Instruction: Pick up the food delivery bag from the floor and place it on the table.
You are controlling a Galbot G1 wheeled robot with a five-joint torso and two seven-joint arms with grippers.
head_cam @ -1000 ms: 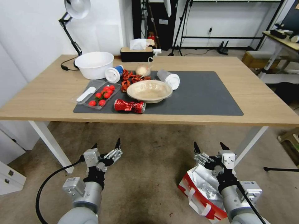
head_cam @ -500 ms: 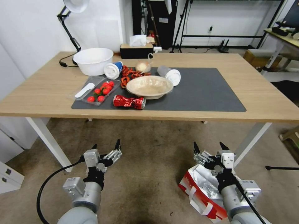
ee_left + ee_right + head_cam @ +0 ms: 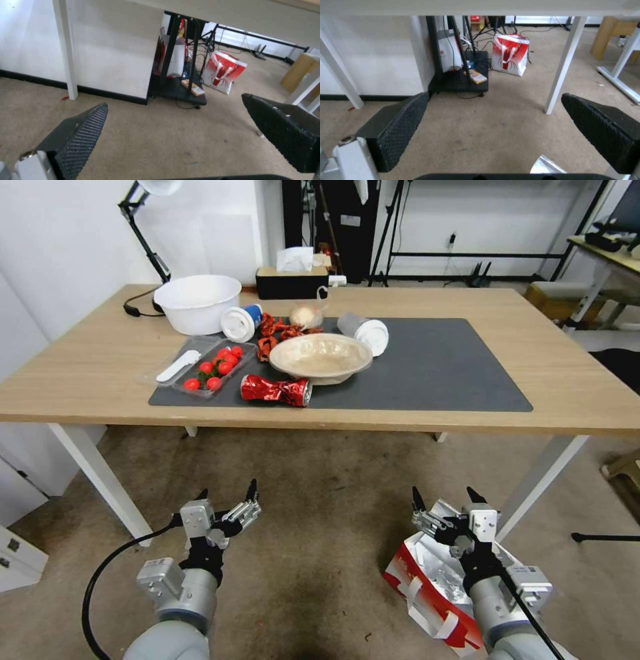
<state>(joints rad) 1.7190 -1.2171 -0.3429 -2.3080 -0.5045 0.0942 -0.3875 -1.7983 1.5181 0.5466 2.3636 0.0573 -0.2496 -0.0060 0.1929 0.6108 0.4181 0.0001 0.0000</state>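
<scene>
The food delivery bag (image 3: pixel 430 580) lies on the floor (image 3: pixel 320 527) in front of the table (image 3: pixel 100 373), on the robot's right side, its mouth gaping so the silver foil lining shows, with white strap handles draped over its red lower edge. The right gripper (image 3: pixel 443 499) hangs directly above the far rim of that open mouth, its arm crossing over the bag's right half; from the head view I cannot tell whether it touches the rim or hovers just clear. Its jaws are spread wide and hold nothing. In the right wrist view the two black textured fingers (image 3: pixel 398 125) stand far apart with bare floor between them, and a small corner of foil (image 3: pixel 546 165) shows near the camera's edge.

The left gripper (image 3: pixel 227 493) is well apart from the bag, held low over the floor on the robot's left, jaws likewise wide apart and empty.

On the table sit a dark grey mat (image 3: pixel 440 373), a white bowl (image 3: pixel 197 302), a beige bowl (image 3: pixel 321 357), a crushed red can (image 3: pixel 276 390) and a tray of tomatoes (image 3: pixel 212 373)
</scene>
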